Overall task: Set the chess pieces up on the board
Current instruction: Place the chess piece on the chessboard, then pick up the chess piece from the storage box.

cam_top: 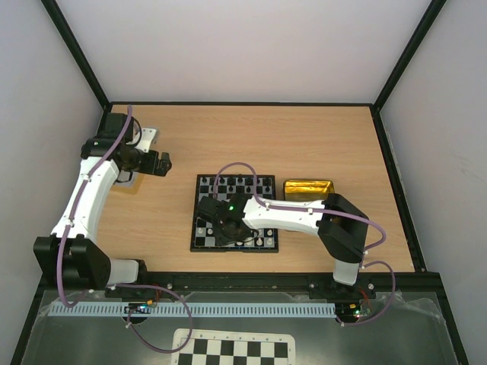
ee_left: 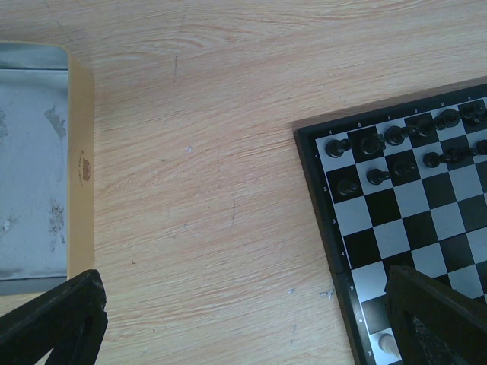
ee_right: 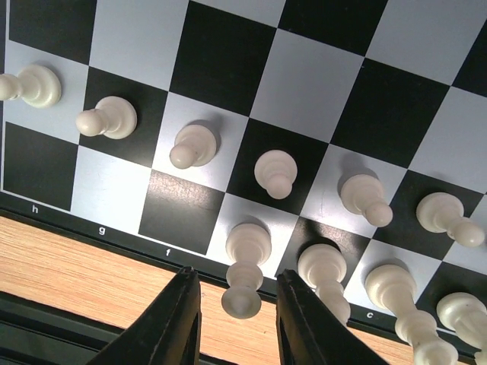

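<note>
My right claw [ee_right: 236, 275] is straddling a white piece [ee_right: 245, 247] on the board's [ee_right: 221, 68] near row, jaws parted and gripping nothing. I'm judging that rising straight up is best, keeping both fingers off it and its close neighbours [ee_right: 323, 266].

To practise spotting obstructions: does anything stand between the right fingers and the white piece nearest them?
Nothing visible does. The white piece stands on the board, its head between the parted fingers of the right gripper. A neighbouring piece stands beside one finger, not between.
</note>
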